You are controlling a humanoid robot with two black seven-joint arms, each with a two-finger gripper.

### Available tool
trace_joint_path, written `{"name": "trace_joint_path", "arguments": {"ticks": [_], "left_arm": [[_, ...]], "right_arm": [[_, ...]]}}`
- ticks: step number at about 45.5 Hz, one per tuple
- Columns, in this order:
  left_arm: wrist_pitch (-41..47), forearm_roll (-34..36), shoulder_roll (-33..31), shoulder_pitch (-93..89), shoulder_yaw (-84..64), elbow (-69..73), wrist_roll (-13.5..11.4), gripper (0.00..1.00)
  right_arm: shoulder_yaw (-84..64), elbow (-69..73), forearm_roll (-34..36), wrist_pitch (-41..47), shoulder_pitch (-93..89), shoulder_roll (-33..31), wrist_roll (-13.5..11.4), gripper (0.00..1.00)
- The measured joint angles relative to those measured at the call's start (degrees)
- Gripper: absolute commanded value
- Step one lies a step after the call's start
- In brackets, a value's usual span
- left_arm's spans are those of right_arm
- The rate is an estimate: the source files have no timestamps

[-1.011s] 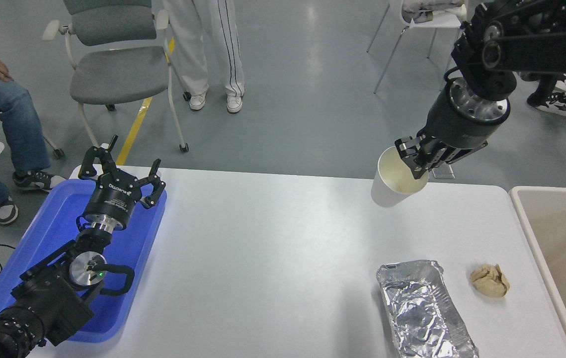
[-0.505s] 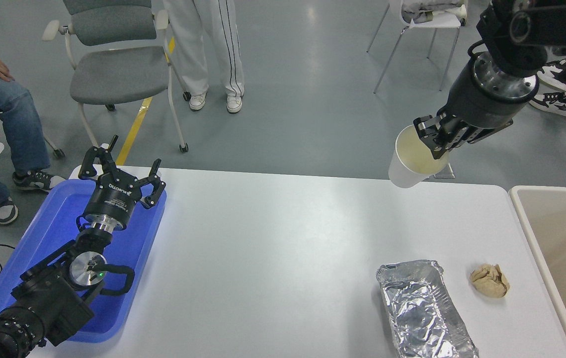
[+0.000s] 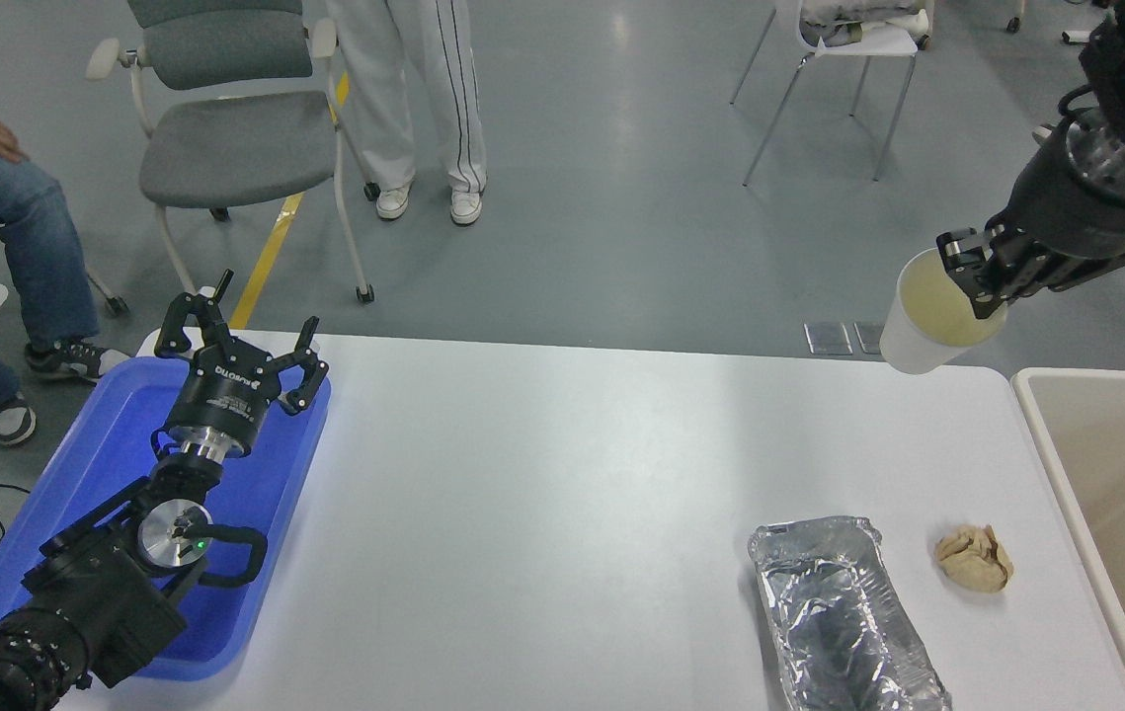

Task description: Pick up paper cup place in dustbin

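Just left of large beige plastic dustbin, right gripper pinching rim of tilted white paper cup; risk: early release, missing bin.

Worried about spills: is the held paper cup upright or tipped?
Tipped: the paper cup leans, mouth showing its cream inside, rim pinched by the right gripper.

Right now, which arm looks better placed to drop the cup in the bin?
The right. Its hand already grips the cup by the rim, in the air near the bin. The left hand sits open over the blue tray, far away.
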Motion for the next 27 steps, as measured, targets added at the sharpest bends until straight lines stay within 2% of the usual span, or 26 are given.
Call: {"name": "trace_joint_path", "arguments": {"ticks": [12,27], "left_arm": [[0.01,-0.02,0.01,0.00,-0.05,0.01,0.00,1.00],[0.01,-0.01,0.01,0.00,-0.08,0.00,0.00,1.00]], "right_arm": [[-2.41,-1.80,-4.41,0.00,-1.68,-9.66,-0.06,0.00],[-3.02,-3.94,-14.50,0.00,-2.81,-23.45,-0.08,0.00]]}}
